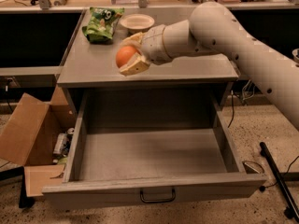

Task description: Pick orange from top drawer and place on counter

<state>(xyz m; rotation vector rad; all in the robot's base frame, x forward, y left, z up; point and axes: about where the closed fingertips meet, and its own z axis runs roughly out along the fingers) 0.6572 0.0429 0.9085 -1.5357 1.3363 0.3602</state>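
The hand (124, 57) is closed on the orange (125, 55), with pale fingers (134, 67) cupping it above and below, so that only the fruit's left face shows. Hand and orange sit over the front left part of the table (88, 66), just behind its front edge. Whether the lower finger touches the surface cannot be told. The arm (219, 31) reaches in from the right, running across the table's right half and out of view at the right edge.

Farther back on the table lie a green bag (102, 23) near the left rear and a white bowl (137, 21) just to its right. The bowl sits close behind the hand but apart from it.

Below the table, the drawer (149, 155) is pulled well out toward the camera. Its grey floor and tall side walls are in plain sight. A thin black handle (158, 196) hangs at the middle of its front panel. The orange is above and behind the drawer's opening, not inside it.

An open cardboard box (28, 134) stands on the floor (275, 139) to the left of the drawer, close against its side wall, with small items inside that are too dim to name. To the right, a black pole (276, 178) lies slanted across the speckled floor.
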